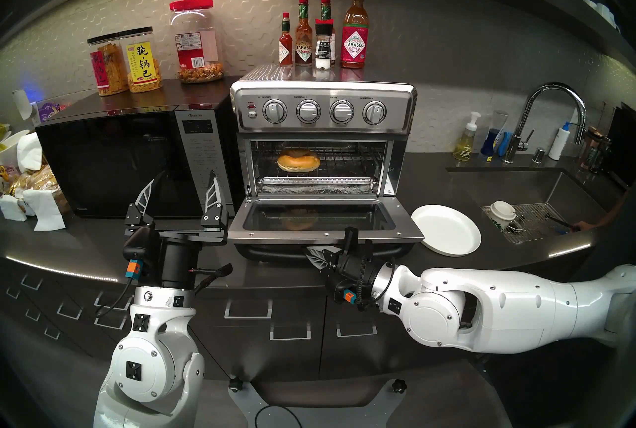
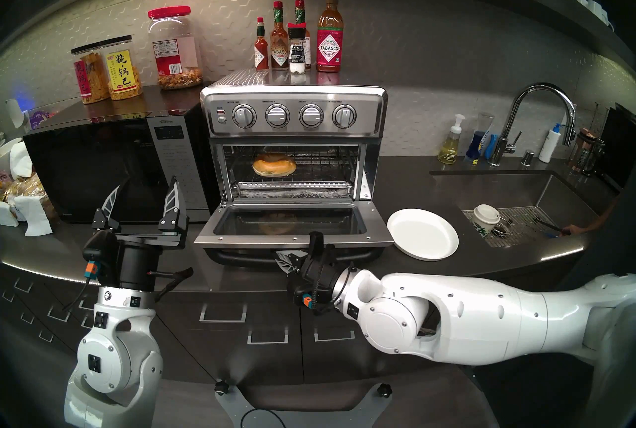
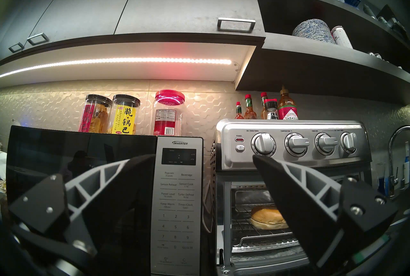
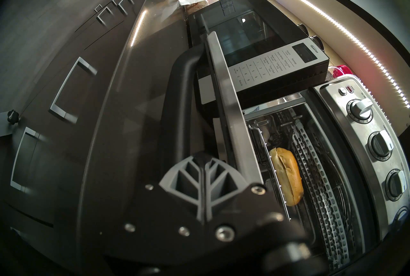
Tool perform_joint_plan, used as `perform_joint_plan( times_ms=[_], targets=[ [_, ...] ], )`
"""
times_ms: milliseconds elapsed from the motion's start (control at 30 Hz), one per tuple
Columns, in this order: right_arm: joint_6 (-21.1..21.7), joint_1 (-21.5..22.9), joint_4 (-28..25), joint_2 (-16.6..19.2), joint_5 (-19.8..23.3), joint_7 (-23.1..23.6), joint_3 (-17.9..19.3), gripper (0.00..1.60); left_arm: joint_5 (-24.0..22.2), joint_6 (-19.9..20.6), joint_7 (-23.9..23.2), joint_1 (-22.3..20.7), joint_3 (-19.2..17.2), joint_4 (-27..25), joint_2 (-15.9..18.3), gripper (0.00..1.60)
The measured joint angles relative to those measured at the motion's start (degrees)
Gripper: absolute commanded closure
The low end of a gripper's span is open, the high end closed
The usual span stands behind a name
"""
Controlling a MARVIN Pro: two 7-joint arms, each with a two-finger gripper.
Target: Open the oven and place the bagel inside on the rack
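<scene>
A dark counter [image 1: 516, 245] runs across the middle of the head view. At its centre stands a steel oven [image 1: 321, 141] with four round knobs along its top panel. Its glass door [image 1: 323, 221] is dropped fully open and lies flat, pointing toward the bottom of the frame. Inside, a golden-brown bagel [image 1: 298, 160] sits on the wire rack [image 1: 347, 164], a little left of the rack's middle. Its reflection shows faintly in the door glass.

To the left of the oven, just beside it, is a wide black microwave [image 1: 130, 162]. A white plate [image 1: 445, 229] rests on the counter at the right of the open door, its rim touching or tucked under the door's corner. Further right is a sink [image 1: 568, 197] with a tall curved tap. Sauce bottles [image 1: 321, 35] stand in a row on top of the oven.

The left claw [image 1: 180, 191] is in the lower left of the frame, raised in front of the microwave, pointing upward with its two fingers spread wide apart and nothing between them.

The right claw [image 1: 315, 253] is at lower centre, just below the front edge of the open door. In the right wrist view its two fingers [image 4: 199, 180] are pressed flat together, closed and holding nothing, beside the door's black bar handle [image 4: 177, 102].
</scene>
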Motion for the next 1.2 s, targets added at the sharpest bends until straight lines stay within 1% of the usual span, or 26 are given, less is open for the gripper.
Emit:
perform_joint_plan(
  times_ms=[1200],
  targets=[
    [0.0, 0.0, 0.0, 0.0, -0.01, 0.01, 0.01, 1.6, 0.0, 0.0, 0.0, 0.0, 0.0, 0.0, 0.0, 0.0]
  ],
)
